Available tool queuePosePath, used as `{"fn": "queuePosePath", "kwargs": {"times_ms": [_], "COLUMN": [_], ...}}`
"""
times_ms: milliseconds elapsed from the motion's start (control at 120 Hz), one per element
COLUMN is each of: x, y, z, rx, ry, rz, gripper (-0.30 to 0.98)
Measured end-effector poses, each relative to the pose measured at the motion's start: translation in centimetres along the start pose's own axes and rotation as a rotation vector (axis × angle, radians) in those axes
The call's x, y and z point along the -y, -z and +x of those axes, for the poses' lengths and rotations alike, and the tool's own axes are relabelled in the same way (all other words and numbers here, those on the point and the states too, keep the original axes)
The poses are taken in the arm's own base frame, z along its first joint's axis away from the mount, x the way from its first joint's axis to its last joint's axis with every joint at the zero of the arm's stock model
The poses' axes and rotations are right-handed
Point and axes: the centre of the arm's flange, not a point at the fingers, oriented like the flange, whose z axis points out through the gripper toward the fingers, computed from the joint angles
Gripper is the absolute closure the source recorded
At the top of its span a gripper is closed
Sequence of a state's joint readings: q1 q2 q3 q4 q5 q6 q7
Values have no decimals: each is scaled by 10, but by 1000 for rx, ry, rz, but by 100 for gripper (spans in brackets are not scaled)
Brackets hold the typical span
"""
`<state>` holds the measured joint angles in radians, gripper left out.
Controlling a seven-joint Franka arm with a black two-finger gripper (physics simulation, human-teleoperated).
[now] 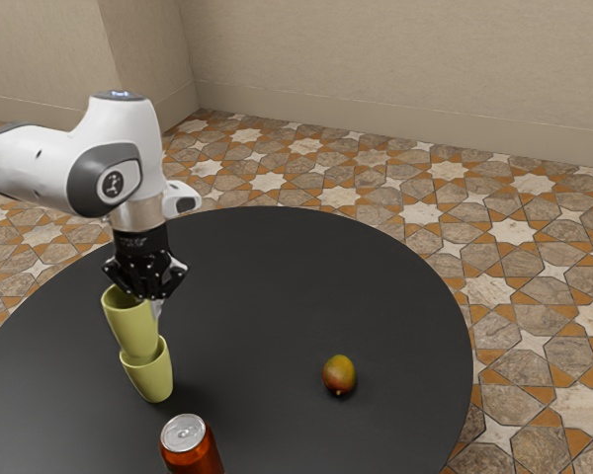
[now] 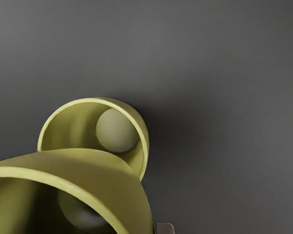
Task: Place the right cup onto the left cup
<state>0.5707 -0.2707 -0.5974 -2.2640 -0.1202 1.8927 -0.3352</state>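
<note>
the mango (image 1: pixel 339 374) lies to the exterior view's right of can (image 1: pixel 193 452) and cups (image 1: pixel 150 376).

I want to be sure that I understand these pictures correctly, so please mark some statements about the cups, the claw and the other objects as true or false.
1. The upper cup and the lower cup are both yellow-green. True.
2. The mango lies inside the lower cup. False: it lies on the table, apart from both cups.
3. The claw is at the upper cup's rim. True.
4. The can is blue. False: its side is orange-red.
5. Part of the lower cup's inside is visible in the wrist view. True.
</note>
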Motion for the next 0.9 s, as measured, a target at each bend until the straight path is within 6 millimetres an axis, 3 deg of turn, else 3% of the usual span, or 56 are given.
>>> {"fn": "queuePosePath", "kwargs": {"times_ms": [767,900], "x": [10,8], "y": [-30,-30], "z": [27,27], "rx": [45,44], "ry": [35,33], "rz": [-33,-37], "gripper": [78,52]}}
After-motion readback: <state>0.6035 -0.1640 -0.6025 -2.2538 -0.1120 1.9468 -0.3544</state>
